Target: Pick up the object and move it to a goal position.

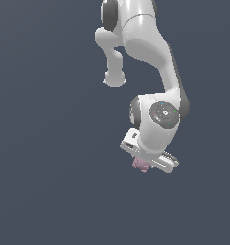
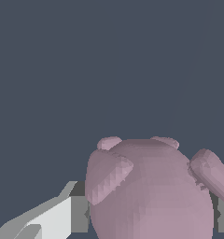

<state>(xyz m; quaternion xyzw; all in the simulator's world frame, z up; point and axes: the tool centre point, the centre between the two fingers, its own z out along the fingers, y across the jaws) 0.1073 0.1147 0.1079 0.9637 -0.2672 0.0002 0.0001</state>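
The object (image 1: 140, 165) is a small dusty-pink lump with knobby bumps. In the exterior view it peeks out from under the white hand of the arm, held off the ground. The wrist view shows the object (image 2: 151, 191) large and close, filling the space between the fingers. One grey-white finger (image 2: 62, 217) presses against one side of it, and the edge of the other finger (image 2: 223, 214) touches the opposite side. My gripper (image 1: 144, 166) is shut on the object, and its fingertips are mostly hidden behind the hand in the exterior view.
Only a plain dark blue-grey background surrounds the arm (image 1: 145, 43) in both views. No other objects, containers or edges show.
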